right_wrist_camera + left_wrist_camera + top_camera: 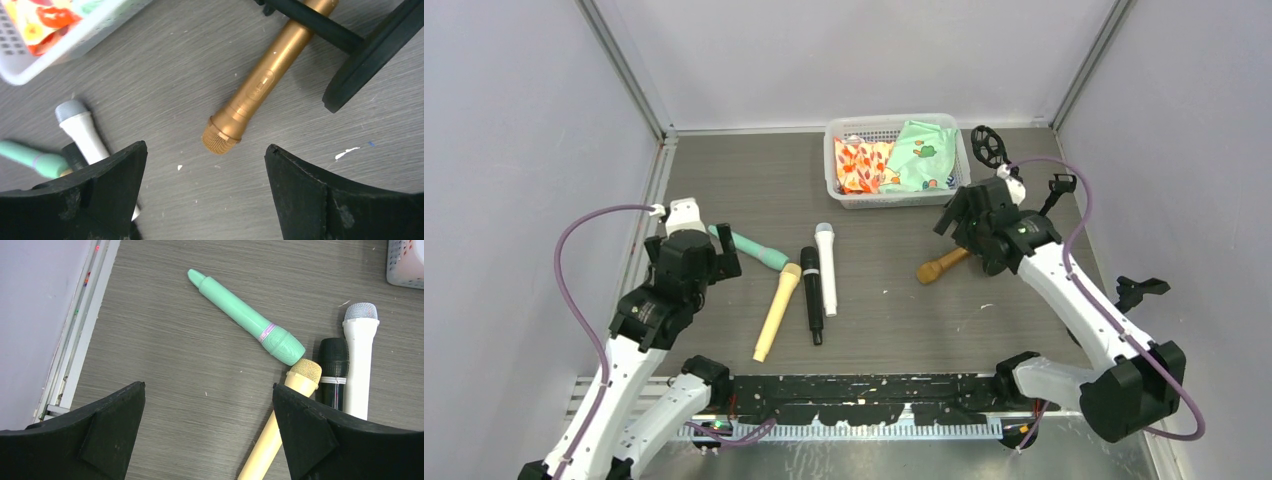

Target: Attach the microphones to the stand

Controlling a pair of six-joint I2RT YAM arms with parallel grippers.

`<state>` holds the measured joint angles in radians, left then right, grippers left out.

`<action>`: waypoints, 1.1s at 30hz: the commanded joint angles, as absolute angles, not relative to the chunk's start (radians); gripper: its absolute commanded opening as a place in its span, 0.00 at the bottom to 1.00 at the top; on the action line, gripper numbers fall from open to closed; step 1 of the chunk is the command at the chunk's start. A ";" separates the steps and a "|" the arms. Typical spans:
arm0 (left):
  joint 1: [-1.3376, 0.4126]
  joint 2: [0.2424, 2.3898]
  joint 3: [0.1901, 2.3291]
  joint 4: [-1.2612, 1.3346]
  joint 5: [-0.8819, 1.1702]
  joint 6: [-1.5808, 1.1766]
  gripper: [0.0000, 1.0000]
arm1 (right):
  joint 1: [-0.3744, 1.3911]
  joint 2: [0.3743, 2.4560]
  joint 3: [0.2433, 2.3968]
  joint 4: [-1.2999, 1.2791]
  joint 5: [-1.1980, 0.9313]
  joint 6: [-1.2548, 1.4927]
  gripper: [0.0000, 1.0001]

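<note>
Five microphones lie on the table. The mint green one (759, 250) (245, 317), pale yellow one (776, 310) (302, 377), black one (811, 295) (333, 365) and white one (826, 268) (360, 360) lie grouped left of centre. The brown-gold one (942, 266) (260, 85) lies to the right, its tail under a rod of the black stand (989, 147) (370, 55). My left gripper (699, 252) (208, 385) hangs open above bare table beside the yellow microphone. My right gripper (964, 238) (206, 145) stands open and empty, with the gold head just beyond its fingertips.
A white basket (899, 201) (60, 55) holding patterned cloths sits at the back, left of the stand. Grey walls close in the table on three sides. A black rail (864, 390) runs along the near edge between the arm bases.
</note>
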<state>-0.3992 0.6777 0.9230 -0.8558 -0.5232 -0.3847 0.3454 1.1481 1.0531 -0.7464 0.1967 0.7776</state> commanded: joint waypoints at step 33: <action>-0.401 0.716 0.922 -0.811 -0.491 -0.371 1.00 | 0.474 1.609 0.795 -0.350 0.424 1.063 0.68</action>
<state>-0.3992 0.7109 0.9180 -0.8528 -0.4976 -0.3847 0.4500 1.5646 0.8158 -0.3653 0.4168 1.0176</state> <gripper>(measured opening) 0.996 0.727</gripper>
